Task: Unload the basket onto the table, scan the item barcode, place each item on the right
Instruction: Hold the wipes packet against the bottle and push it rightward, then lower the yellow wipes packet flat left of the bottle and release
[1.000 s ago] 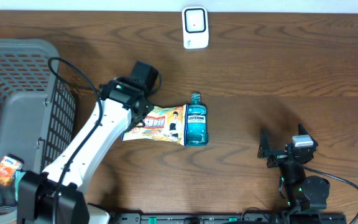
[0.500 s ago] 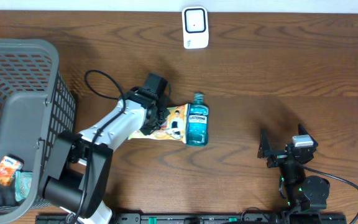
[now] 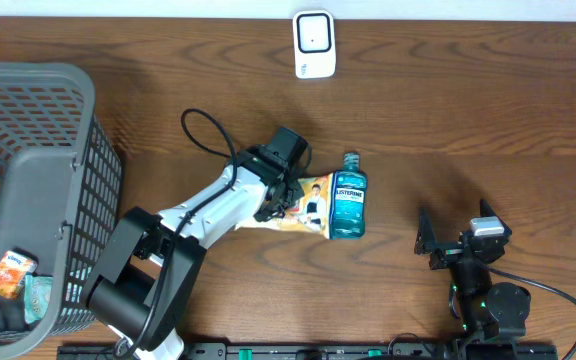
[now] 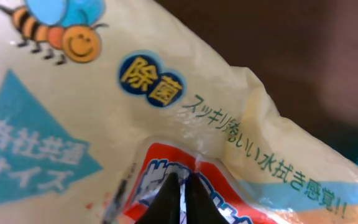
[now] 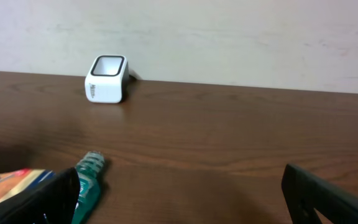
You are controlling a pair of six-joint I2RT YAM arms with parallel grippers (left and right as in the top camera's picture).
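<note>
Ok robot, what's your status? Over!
Left fingers shut, empty, pushing the yellow pouch. Right fingers open, empty. Pouch not yet at the scanner. Mouthwash bottle lying against it.

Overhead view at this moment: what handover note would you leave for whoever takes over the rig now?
Left tool shut, empty, pushing the printed pouch, mid-table; mouthwash bottle lies against the pouch's other end.
Right tool open, empty, at the right.
Scanner at the far edge.
Pouch not yet gripped.
Left: present its barcode to the scanner.
</note>
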